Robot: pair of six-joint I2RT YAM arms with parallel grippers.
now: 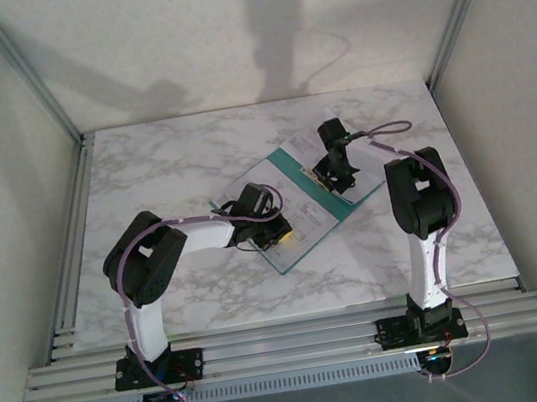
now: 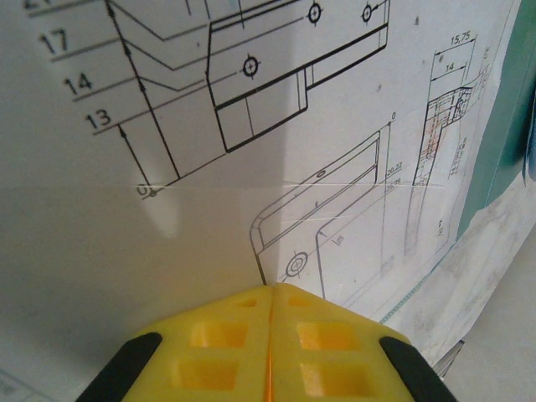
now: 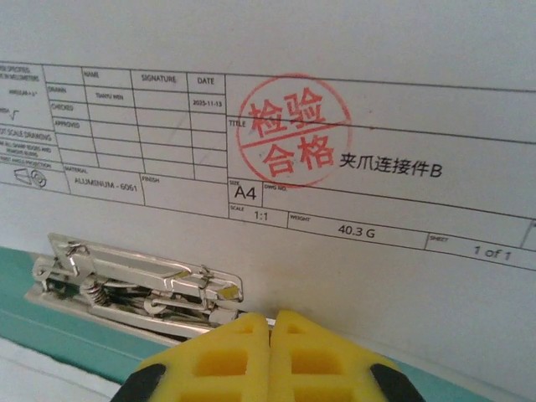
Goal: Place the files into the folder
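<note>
The teal-green folder [image 1: 295, 164] lies open and slanted at the table's middle, with the files [image 1: 288, 193], white sheets of engineering drawings, on it. My left gripper [image 1: 278, 230] is at its near-left corner. Up close it [image 2: 272, 289] is shut, tips against a drawing sheet [image 2: 335, 126]; whether a sheet is pinched I cannot tell. Teal folder [image 2: 502, 126] shows at the right. My right gripper [image 1: 338, 178] is near the folder's middle. It [image 3: 270, 316] is shut, tips at the bottom edge of a red-stamped sheet [image 3: 377, 276], beside the folder's metal clip [image 3: 134, 280] on teal card [image 3: 67, 335].
The marble tabletop [image 1: 171, 160] has aluminium frame rails on the left and right and white walls at the back and sides. Bare marble [image 2: 502, 335] shows just past the sheet's corner. Both arm bases stand on the rail at the near edge.
</note>
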